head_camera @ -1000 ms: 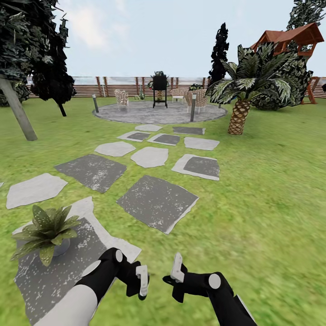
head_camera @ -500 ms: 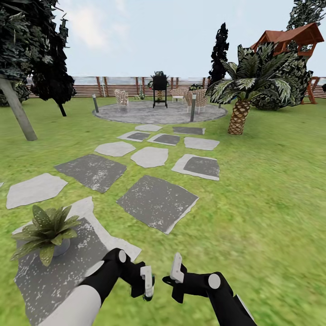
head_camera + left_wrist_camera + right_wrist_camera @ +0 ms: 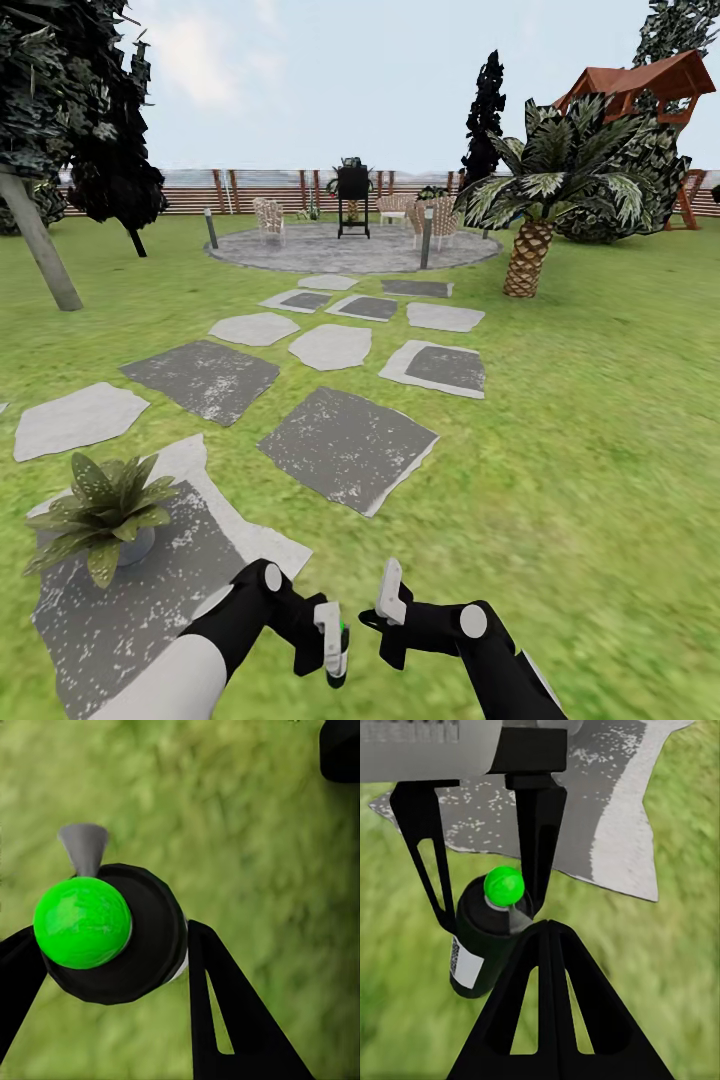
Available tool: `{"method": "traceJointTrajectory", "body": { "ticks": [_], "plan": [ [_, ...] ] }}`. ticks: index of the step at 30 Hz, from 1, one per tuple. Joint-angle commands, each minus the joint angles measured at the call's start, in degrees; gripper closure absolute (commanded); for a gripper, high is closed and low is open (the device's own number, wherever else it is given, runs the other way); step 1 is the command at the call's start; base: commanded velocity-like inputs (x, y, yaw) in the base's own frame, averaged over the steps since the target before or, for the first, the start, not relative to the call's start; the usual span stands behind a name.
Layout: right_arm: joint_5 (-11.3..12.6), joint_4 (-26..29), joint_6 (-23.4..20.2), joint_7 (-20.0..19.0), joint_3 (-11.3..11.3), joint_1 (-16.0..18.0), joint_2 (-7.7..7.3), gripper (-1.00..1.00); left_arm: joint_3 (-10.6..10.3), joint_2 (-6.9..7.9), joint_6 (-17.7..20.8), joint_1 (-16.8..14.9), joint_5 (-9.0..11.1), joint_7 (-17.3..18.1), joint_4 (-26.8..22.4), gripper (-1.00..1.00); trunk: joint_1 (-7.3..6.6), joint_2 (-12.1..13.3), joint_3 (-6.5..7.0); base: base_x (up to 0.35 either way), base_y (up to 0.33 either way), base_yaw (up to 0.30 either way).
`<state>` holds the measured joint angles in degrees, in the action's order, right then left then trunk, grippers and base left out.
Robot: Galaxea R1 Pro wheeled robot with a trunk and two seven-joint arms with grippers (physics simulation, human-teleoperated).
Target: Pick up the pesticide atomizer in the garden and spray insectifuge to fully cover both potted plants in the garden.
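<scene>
The pesticide atomizer is a black bottle with a bright green ball top and a grey nozzle. My left gripper is shut on it, one finger on each side of the body. In the right wrist view the atomizer hangs tilted over grass between those fingers and carries a white label. Low in the head view the left gripper holds the atomizer just left of my right gripper, which is shut and empty. One potted plant in a grey pot stands on a stone slab to the left.
Grey and white stepping stones lead across the lawn to a round paved patio with chairs and a black grill. A palm tree stands to the right and a leaning trunk to the left. A brown fence runs behind.
My left gripper has moved right and a little down, toward the right gripper, and the atomizer's green top now shows in the head view. The right arm and the camera have stayed still.
</scene>
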<state>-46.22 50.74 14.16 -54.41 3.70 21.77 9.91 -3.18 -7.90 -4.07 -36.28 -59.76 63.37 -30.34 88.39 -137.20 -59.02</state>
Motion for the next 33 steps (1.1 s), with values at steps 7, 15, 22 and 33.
{"method": "traceJointTrajectory", "body": {
  "ticks": [7,15,22,33],
  "plan": [
    [-0.5,0.1,0.3,-0.3,0.3,0.0,0.09,1.0,0.0,-0.01,-0.6,-0.1,2.3,0.1,-0.2,1.0,-0.01,0.0,-0.05,0.0,0.0,0.0],
    [-0.5,0.1,0.3,-0.3,0.3,0.0,0.09,1.0,0.1,-0.17,-0.6,-0.1,2.9,0.1,-0.2,1.0,-0.01,0.0,-0.05,0.0,0.0,0.0],
    [-0.5,0.1,0.3,-0.3,0.3,0.0,0.09,1.0,0.1,-0.45,-0.9,-0.1,4.5,0.1,-0.1,1.0,-0.01,0.0,-0.05,0.0,0.0,0.0],
    [-0.5,0.0,0.3,-0.3,0.3,0.0,0.09,1.0,0.1,-0.37,-1.2,-0.1,6.2,0.1,-0.1,1.0,-0.01,0.0,-0.05,0.0,0.0,0.0]
  ]
}}
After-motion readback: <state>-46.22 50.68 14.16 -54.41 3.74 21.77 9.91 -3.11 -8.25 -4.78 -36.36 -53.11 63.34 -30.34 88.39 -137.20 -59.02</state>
